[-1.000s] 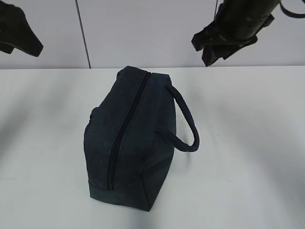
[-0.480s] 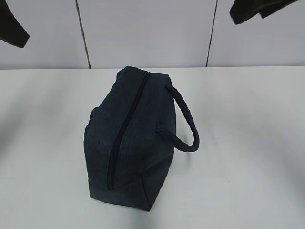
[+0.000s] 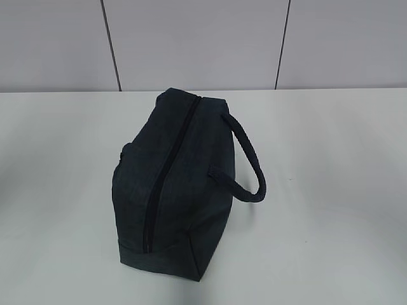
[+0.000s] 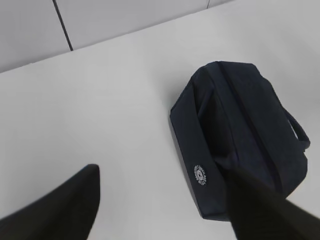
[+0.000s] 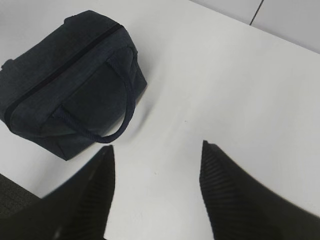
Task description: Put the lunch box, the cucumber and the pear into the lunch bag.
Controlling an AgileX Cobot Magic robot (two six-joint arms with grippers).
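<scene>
- The lunch bag [image 3: 175, 184] lies alone on the white desk [image 3: 331, 190], its long axis running from the near edge away toward the back wall, tilted a little to the right at the far end.
- Its zipper [image 3: 166, 175] follows that same axis along the top ridge and appears drawn shut from end to end.
- The loop handle [image 3: 249, 162] arches off the bag's right flank and hangs out over the desk.
- The bag is dark navy fabric, boxy, with a flat end panel facing the exterior camera; a small round white logo [image 4: 200, 174] sits low on the side that the left wrist view shows.
- The left hand [image 4: 165, 210] hangs high above the desk with its fingers spread and nothing between them; the bag lies below it and ahead to its right, one finger overlapping the bag's near corner in that view.
- The right hand [image 5: 157, 195] likewise hovers high, fingers spread and empty; the bag lies ahead to its left, the handle loop nearest to it.
- Bare desk surrounds the bag on every side, with wide room to left and right.
- The desk's far edge meets a pale panelled wall [image 3: 191, 44] just behind the bag's far end.
</scene>
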